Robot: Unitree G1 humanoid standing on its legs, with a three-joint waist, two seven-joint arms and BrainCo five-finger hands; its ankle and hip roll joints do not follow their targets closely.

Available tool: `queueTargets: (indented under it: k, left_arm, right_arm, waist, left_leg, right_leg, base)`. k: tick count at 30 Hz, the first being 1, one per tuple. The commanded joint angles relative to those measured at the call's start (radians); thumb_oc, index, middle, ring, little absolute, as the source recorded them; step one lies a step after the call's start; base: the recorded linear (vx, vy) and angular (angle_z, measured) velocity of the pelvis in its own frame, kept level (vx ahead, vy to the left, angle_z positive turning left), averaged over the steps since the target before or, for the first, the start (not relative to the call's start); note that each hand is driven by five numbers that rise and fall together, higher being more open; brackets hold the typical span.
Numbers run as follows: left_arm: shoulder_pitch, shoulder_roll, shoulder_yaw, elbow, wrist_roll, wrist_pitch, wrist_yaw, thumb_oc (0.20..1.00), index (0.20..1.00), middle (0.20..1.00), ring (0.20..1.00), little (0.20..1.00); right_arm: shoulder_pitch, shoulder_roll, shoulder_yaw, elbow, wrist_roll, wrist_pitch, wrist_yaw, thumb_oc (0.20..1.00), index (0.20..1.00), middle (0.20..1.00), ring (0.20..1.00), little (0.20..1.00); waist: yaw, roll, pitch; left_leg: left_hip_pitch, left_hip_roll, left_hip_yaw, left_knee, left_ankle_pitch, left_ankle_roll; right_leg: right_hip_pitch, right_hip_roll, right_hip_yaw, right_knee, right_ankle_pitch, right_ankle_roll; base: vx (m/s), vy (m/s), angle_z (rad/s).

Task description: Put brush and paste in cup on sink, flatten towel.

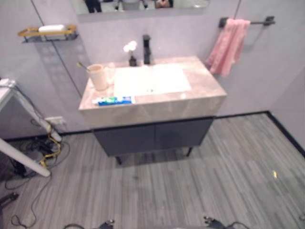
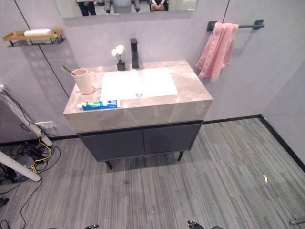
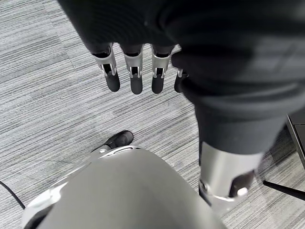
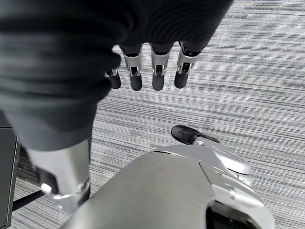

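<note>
A beige cup stands on the left part of the marble sink counter, with a toothbrush sticking out of it. A blue and green toothpaste tube lies flat near the counter's front left edge. A pink towel hangs bunched on a dark wall bar at the right. My left hand hangs over the grey floor with straight fingers, holding nothing. My right hand hangs the same way, open and empty. Both hands are far from the sink.
A black faucet and a small vase with a white flower stand behind the white basin. A wall shelf with a white item is at the upper left. White table legs and cables lie at the left.
</note>
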Motion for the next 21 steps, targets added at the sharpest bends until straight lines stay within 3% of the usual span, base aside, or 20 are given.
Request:
queueTargets:
  k: [1, 21]
  left_arm:
    - [-0.027, -0.008, -0.002, 0.080, 0.032, -0.010, -0.005, 1.000, 1.000, 1.000, 1.000, 1.000]
    - [-0.031, 0.000, 0.010, 0.112, 0.055, 0.013, -0.021, 1.000, 1.000, 1.000, 1.000, 1.000]
  right_arm:
    - [-0.043, 0.009, 0.032, 0.076, 0.001, -0.009, -0.003, 1.000, 1.000, 1.000, 1.000, 1.000]
    - [-0.032, 0.036, 0.057, 0.140, -0.083, 0.034, 0.025, 1.000, 1.000, 1.000, 1.000, 1.000]
  waist:
    - [-0.004, -0.046, 0.001]
    - [0.005, -0.060, -0.007]
  left_leg:
    - [0.038, -0.023, -0.010, 0.012, -0.091, 0.010]
    - [0.059, -0.043, -0.015, 0.012, -0.115, 0.035]
  right_leg:
    - [0.008, -0.010, -0.029, 0.005, -0.022, 0.028]
    - [0.022, -0.029, -0.026, 0.020, -0.024, 0.043]
  base:
    - [0.00, 0.000, 0.00]
    - [0.01, 0.040, -0.01]
